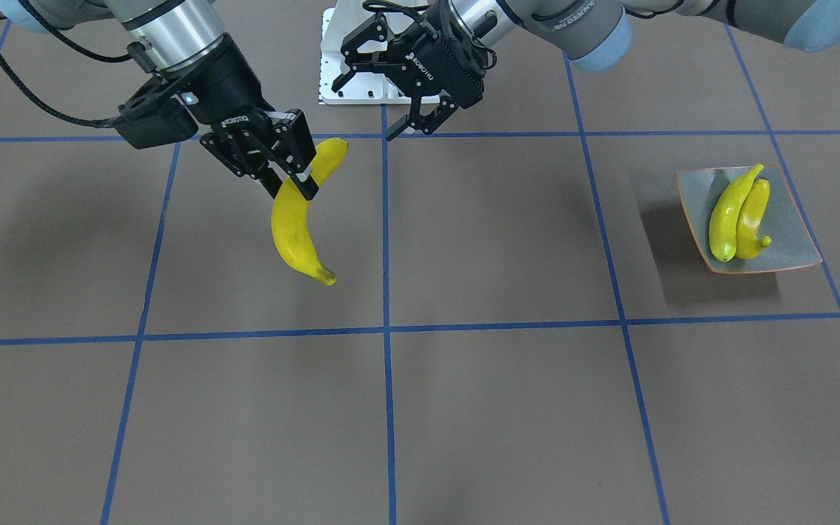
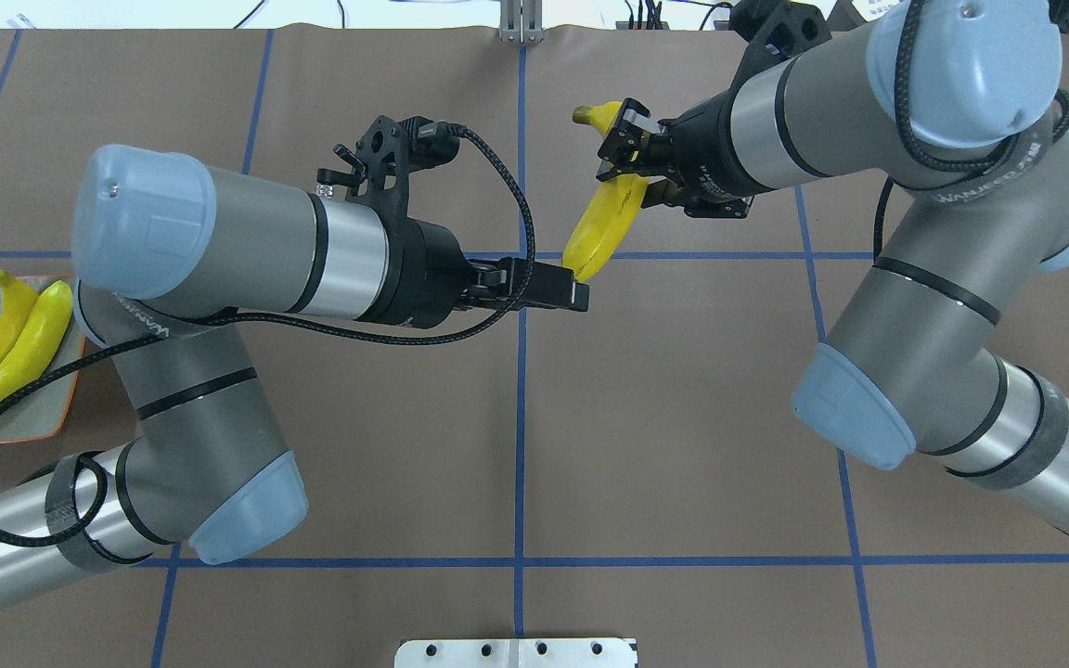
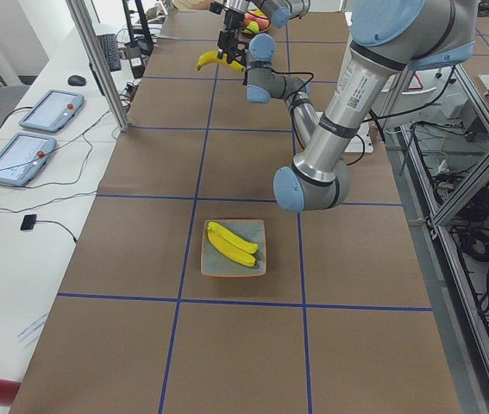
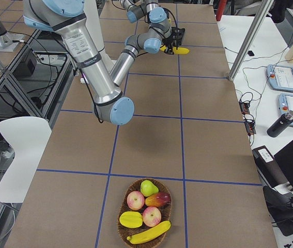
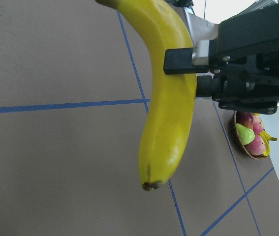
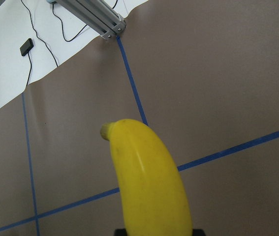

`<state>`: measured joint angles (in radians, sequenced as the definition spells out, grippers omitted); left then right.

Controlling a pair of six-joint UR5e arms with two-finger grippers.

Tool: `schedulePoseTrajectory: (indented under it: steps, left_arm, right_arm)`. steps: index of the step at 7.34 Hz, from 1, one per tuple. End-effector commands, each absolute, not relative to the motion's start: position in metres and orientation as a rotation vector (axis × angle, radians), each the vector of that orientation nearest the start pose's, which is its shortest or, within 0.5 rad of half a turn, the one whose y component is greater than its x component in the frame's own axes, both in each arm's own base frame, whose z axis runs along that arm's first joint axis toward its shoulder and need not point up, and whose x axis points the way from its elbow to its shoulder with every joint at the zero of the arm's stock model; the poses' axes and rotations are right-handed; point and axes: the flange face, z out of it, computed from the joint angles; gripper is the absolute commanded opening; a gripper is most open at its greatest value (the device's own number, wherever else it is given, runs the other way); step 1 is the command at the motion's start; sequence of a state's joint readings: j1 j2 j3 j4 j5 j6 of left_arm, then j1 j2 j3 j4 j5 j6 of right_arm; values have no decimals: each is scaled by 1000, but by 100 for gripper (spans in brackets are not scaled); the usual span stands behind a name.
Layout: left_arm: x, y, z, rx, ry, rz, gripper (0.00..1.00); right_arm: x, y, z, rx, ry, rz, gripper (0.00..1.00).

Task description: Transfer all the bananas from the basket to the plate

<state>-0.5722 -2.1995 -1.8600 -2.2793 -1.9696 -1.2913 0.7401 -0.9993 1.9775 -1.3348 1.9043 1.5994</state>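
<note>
Right wrist cam: smack up close is a fat, glossy bright-yellow curved banana over the brown worktop. Looks like halfway to me: two plated, one in the air, one left to fetch.

Front-facing cam: the right tool is pinching that banana mid-body, off the worktop. The left tool is just beside it, spread wide and holding nothing. The small square grey-green glazed plate carries two yellow bananas side by side.

Right-end cam: the oval woven wicker basket has one yellow banana along its near edge, plus red apples and a green pear.
</note>
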Motion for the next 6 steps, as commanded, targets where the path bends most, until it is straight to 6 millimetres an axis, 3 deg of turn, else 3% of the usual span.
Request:
schedulePoseTrajectory:
  steps: [1, 4, 6]
  left_arm:
    - [432, -391, 88, 382, 1580, 99, 100]
    - [431, -390, 87, 385, 1582, 101, 99]
    - [430, -389, 83, 390, 1593, 104, 99]
  right_arm:
    - [-372, -446, 130, 139, -1240, 444, 0]
    - [-344, -413, 105, 137, -1277, 412, 0]
    - [-349, -408, 102, 133, -1279, 400, 0]
